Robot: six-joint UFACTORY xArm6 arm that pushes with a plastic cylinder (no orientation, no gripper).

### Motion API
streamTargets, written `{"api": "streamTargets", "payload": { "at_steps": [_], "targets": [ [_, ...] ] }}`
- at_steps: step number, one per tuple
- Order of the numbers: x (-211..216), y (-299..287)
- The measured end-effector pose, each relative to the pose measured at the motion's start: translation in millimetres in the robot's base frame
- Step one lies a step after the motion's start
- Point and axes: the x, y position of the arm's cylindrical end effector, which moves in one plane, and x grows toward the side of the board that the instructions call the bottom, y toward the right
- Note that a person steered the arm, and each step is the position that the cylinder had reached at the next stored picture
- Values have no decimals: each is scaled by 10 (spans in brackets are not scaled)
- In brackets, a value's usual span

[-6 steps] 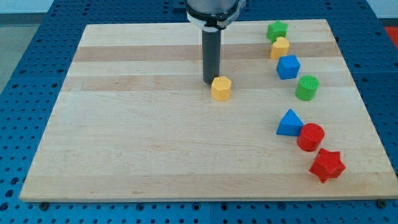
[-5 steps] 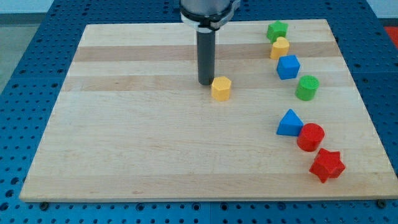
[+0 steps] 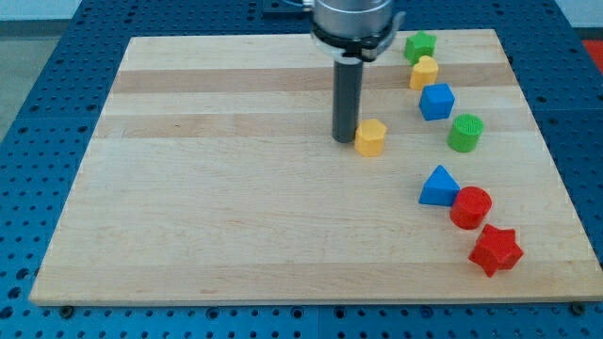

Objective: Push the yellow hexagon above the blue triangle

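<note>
The yellow hexagon (image 3: pixel 371 137) sits on the wooden board right of centre. My tip (image 3: pixel 345 139) rests on the board touching or almost touching the hexagon's left side. The blue triangle (image 3: pixel 438 185) lies lower and further to the view's right, touching a red cylinder (image 3: pixel 470 207). The hexagon is up and left of the triangle, with a clear gap between them.
At the view's right a line of blocks runs down: green star (image 3: pixel 419 45), yellow block (image 3: pixel 424 72), blue cube (image 3: pixel 436 101), green cylinder (image 3: pixel 464 133). A red star (image 3: pixel 495 250) lies below the red cylinder. The board's right edge (image 3: pixel 551 160) is close by.
My tip has moved to the view's right and slightly down, and the yellow hexagon has slid right with it, closer to the blue triangle. The other blocks have not moved.
</note>
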Motion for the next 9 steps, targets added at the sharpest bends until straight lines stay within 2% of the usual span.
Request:
{"api": "streamTargets", "payload": {
  "at_steps": [2, 3, 9],
  "targets": [
    [0, 536],
    [-78, 547],
    [234, 891]
  ]
}}
